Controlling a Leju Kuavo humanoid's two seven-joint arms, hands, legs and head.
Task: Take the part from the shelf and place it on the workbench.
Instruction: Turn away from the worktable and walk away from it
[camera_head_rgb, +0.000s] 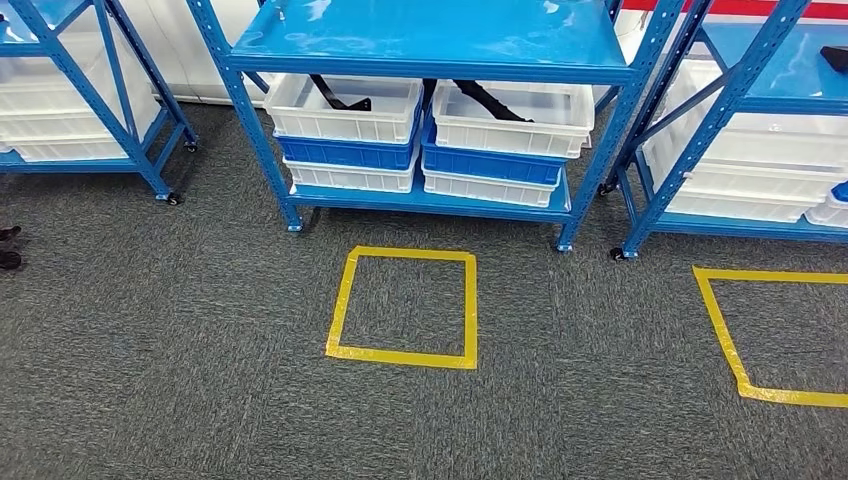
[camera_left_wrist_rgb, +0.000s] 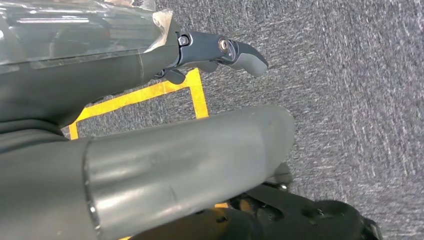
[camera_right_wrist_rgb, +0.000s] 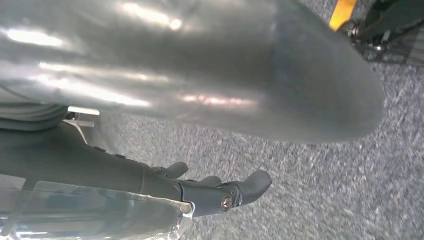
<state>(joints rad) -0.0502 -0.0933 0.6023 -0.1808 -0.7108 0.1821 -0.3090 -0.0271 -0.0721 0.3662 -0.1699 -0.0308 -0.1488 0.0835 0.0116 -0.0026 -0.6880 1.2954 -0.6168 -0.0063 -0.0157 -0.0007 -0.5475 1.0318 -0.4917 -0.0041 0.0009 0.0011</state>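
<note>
A blue shelf stands straight ahead on grey carpet. Its lower level carries stacked white and blue bins. A black part lies in the top left white bin, and another black part lies in the top right white bin. My left hand hangs over the carpet, its fingers stretched out and apart from the thumb, holding nothing. My right hand hangs the same way, fingers extended, with nothing in it.
A yellow tape square marks the floor in front of the shelf, and a second tape square lies to the right. More blue shelves with white bins stand at the left and right. Dark shoes are at the left edge.
</note>
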